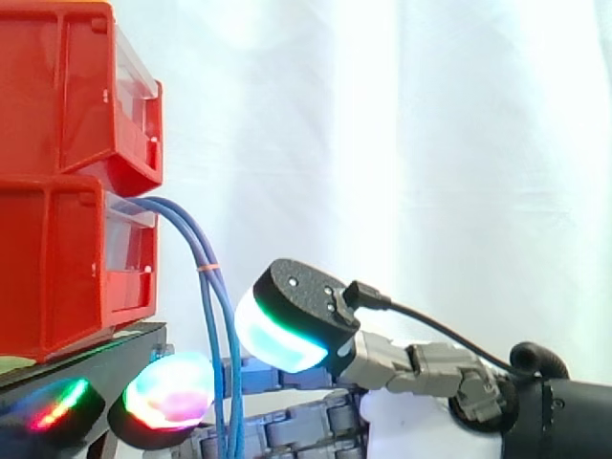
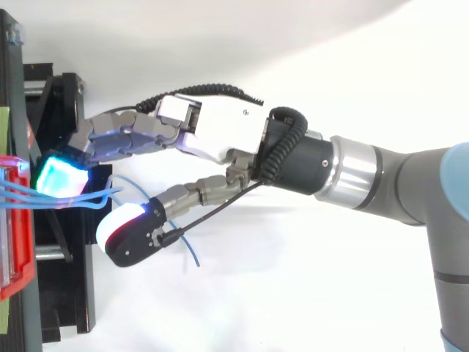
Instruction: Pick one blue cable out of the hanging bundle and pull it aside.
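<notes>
**Hand around the bundle, nothing pinched yet**

I have the hand (image 2: pixel 212 132) open. Its fingers (image 2: pixel 110 139) reach out fairly straight toward the red bins (image 1: pixel 57 268) at nine o'clock, and the thumb (image 1: pixel 287 330) stands apart. The blue cables (image 1: pixel 206 277) hang in the gap between them, and I see no pinch on any strand.

The risk, as I judge it, is that the strands hang close together. Closing now could catch several instead of one, and a pull toward three o'clock would then drag them all from the bin. The fingertips (image 1: pixel 170 390) also sit close to the black stand (image 1: pixel 96 349), so reaching farther could bump it.

From the side I get the cables' drop out of the lower bin toward six o'clock, passing just at nine o'clock of the thumb. From above I get what that hides: the strands fan apart, and one loose end (image 2: pixel 194 257) trails off toward five o'clock by the thumb.
</notes>
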Available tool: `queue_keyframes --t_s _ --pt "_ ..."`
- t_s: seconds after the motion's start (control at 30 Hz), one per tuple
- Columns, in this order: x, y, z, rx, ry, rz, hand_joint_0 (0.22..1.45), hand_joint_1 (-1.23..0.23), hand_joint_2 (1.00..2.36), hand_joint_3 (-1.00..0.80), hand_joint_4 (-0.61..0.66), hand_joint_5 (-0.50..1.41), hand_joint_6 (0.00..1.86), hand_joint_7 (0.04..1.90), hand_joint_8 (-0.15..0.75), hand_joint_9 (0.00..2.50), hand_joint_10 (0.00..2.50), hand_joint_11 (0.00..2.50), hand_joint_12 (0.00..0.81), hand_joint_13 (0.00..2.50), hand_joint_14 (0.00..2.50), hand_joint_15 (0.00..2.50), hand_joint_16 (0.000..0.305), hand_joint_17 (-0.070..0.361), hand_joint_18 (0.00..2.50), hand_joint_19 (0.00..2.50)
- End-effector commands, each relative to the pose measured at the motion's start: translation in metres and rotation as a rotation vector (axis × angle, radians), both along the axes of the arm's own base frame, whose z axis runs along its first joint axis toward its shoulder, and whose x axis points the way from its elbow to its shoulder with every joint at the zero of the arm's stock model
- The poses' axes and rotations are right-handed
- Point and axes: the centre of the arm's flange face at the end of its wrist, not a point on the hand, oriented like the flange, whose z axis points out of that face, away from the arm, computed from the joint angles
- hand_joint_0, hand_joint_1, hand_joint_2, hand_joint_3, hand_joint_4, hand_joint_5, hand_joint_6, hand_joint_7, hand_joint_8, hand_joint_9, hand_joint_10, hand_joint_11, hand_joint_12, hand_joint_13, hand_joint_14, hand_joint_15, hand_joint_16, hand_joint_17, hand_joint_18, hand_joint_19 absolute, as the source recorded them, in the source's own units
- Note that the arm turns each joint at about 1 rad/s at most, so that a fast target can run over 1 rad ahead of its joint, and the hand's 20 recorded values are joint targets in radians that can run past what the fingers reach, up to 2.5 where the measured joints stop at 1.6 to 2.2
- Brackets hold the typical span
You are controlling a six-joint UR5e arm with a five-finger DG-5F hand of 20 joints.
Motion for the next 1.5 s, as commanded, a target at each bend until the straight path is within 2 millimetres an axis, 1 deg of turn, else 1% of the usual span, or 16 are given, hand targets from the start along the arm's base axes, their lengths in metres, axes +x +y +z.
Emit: queue_keyframes --t_s 0.0,0.07,0.13,0.33,0.6,0.73,0.77,0.8,0.83,0.9,0.93,0.97,1.23,1.3,1.37,1.47 --pt "-0.005 -0.007 0.015 -0.006 0.034 -0.006 0.49 -0.74 1.00 -0.50 0.26 -0.13 0.50 0.94 0.261 0.56 0.00 0.16 0.375 0.50 0.01 0.16 0.046 0.103 0.32 0.11" --pt "-0.008 -0.011 0.021 -0.014 0.051 -0.011 0.49 -0.74 1.00 -0.50 0.26 -0.13 0.50 0.95 0.261 0.56 0.00 0.16 0.374 0.50 0.01 0.16 0.046 0.103 0.32 0.11" --pt "-0.009 -0.014 0.023 -0.021 0.064 -0.015 0.49 -0.74 1.00 -0.50 0.27 -0.13 0.50 0.95 0.260 0.56 0.01 0.16 0.374 0.50 0.01 0.16 0.046 0.103 0.33 0.11" --pt "-0.009 -0.014 0.032 -0.029 0.056 -0.017 0.49 -0.74 1.00 -0.50 0.27 -0.13 0.50 0.97 0.260 0.57 0.01 0.16 0.373 0.51 0.01 0.17 0.045 0.102 0.33 0.11" --pt "-0.007 -0.006 0.038 -0.049 0.049 -0.016 0.50 -0.74 1.00 -0.50 0.27 -0.13 0.50 0.98 0.258 0.57 0.01 0.17 0.374 0.52 0.01 0.17 0.045 0.101 0.34 0.13" --pt "-0.004 0.006 0.040 -0.099 0.042 -0.026 0.50 -0.74 1.00 -0.50 0.27 -0.13 0.50 0.98 0.258 0.57 0.01 0.17 0.373 0.52 0.01 0.18 0.045 0.101 0.34 0.12" --pt "-0.004 0.009 0.039 -0.104 0.041 -0.028 0.50 -0.74 1.00 -0.50 0.27 -0.13 0.50 0.98 0.260 0.58 0.01 0.16 0.373 0.52 0.01 0.18 0.045 0.101 0.34 0.13" --pt "-0.005 0.016 0.036 -0.114 0.033 -0.032 0.50 -0.74 1.00 -0.50 0.27 -0.13 0.50 0.98 0.259 0.58 0.01 0.17 0.373 0.52 0.01 0.18 0.045 0.101 0.34 0.13" --pt "-0.006 0.019 0.033 -0.114 0.034 -0.031 0.50 -0.74 1.00 -0.50 0.27 -0.13 0.50 0.98 0.258 0.58 0.01 0.17 0.374 0.52 0.01 0.17 0.045 0.102 0.34 0.13" --pt "-0.013 0.026 0.023 -0.101 0.035 -0.032 0.50 -0.74 1.00 -0.50 0.27 -0.13 0.50 0.98 0.258 0.58 0.01 0.17 0.373 0.52 0.01 0.18 0.045 0.101 0.34 0.13" --pt "-0.013 0.026 0.023 -0.101 0.035 -0.032 0.50 -0.74 1.00 -0.50 0.27 -0.13 0.50 0.98 0.258 0.58 0.01 0.17 0.373 0.52 0.01 0.18 0.045 0.102 0.34 0.13" --pt "-0.014 0.028 0.018 -0.088 0.028 -0.030 0.50 -0.74 1.00 -0.50 0.27 -0.13 0.50 0.97 0.258 0.58 0.01 0.17 0.373 0.52 0.01 0.18 0.045 0.101 0.34 0.13" --pt "-0.017 0.029 0.013 -0.020 0.031 -0.018 0.51 -0.73 1.00 -0.50 0.28 -0.13 0.50 0.98 0.257 0.59 0.01 0.17 0.374 0.53 0.01 0.19 0.045 0.102 0.36 0.15" --pt "-0.017 0.029 0.015 -0.016 0.028 -0.017 0.52 -0.72 1.00 -0.50 0.27 -0.12 0.50 0.98 0.257 0.59 0.00 0.16 0.370 0.54 0.01 0.19 0.045 0.101 0.36 0.15" --pt "-0.017 0.026 0.015 -0.012 0.026 -0.020 0.53 -0.67 1.00 -0.50 0.27 -0.12 0.50 0.98 0.254 0.61 0.00 0.16 0.366 0.54 0.01 0.19 0.044 0.098 0.36 0.16" --pt "-0.016 0.024 0.017 -0.005 0.020 -0.021 0.54 -0.66 1.00 -0.50 0.27 -0.12 0.50 0.98 0.256 0.62 0.01 0.17 0.369 0.55 0.01 0.20 0.043 0.097 0.37 0.16"
